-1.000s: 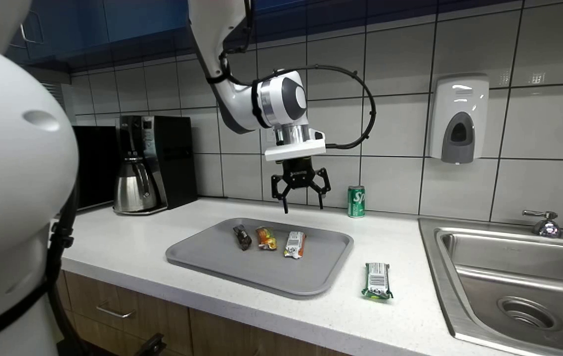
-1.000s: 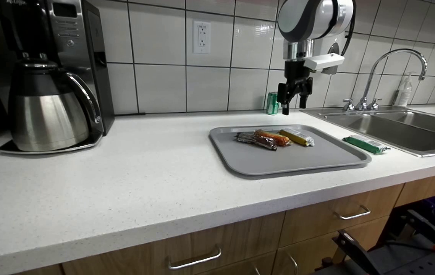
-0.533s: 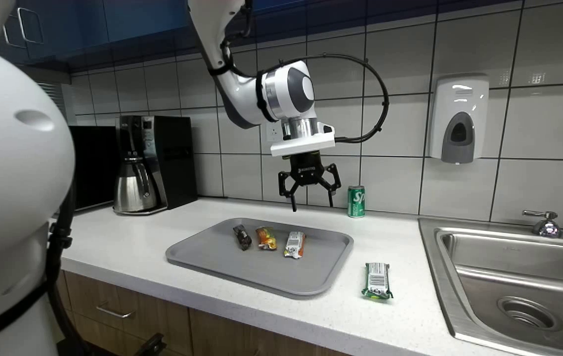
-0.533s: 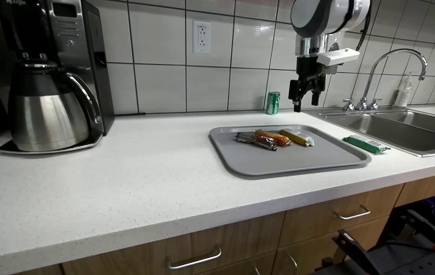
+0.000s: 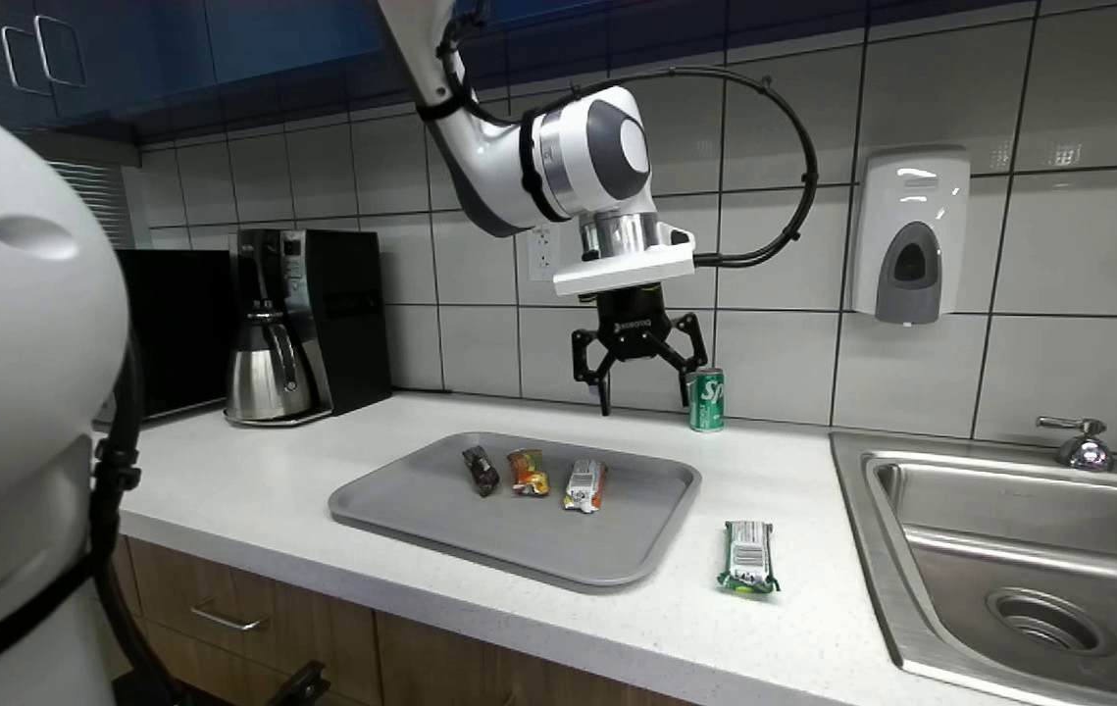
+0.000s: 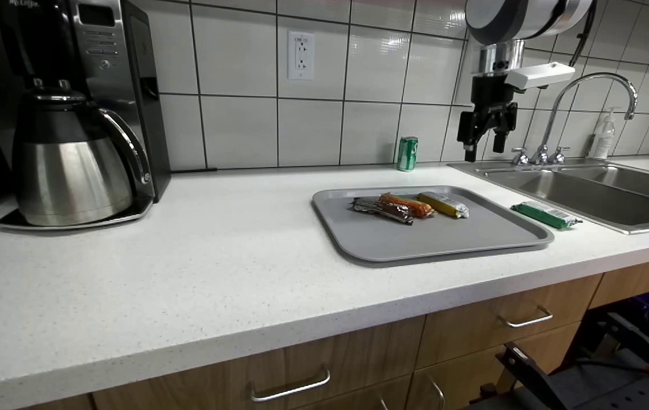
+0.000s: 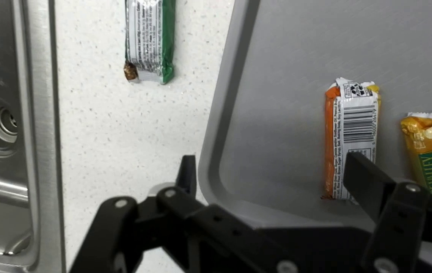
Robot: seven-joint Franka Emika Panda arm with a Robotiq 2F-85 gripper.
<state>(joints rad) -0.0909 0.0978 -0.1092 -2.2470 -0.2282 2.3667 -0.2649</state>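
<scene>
My gripper [image 5: 645, 407] is open and empty, raised above the counter behind the tray; it also shows in an exterior view [image 6: 485, 152] and in the wrist view [image 7: 270, 159]. A grey tray [image 5: 480, 529] lies below. On it are a dark brown wrapped bar [image 5: 481, 471], an orange-yellow bar [image 5: 528, 473] and a white-and-orange bar [image 5: 584, 485]. In the wrist view one finger overlaps the lower end of the white-and-orange bar [image 7: 352, 121], without touching it. A green-and-white bar [image 5: 748, 557] lies on the counter between tray and sink; the wrist view [image 7: 149, 38] cuts off its top.
A green soda can [image 5: 707, 400] stands against the tiled wall, apart from the gripper. A steel sink [image 5: 872, 588] with a faucet [image 6: 552, 114] is beside the green bar. A coffee maker with a steel carafe [image 6: 73, 176] stands at the far end. A soap dispenser [image 5: 914, 235] hangs on the wall.
The arm and open gripper have moved to the right in both exterior views and slightly upward. The tray, bars and can have not moved.
</scene>
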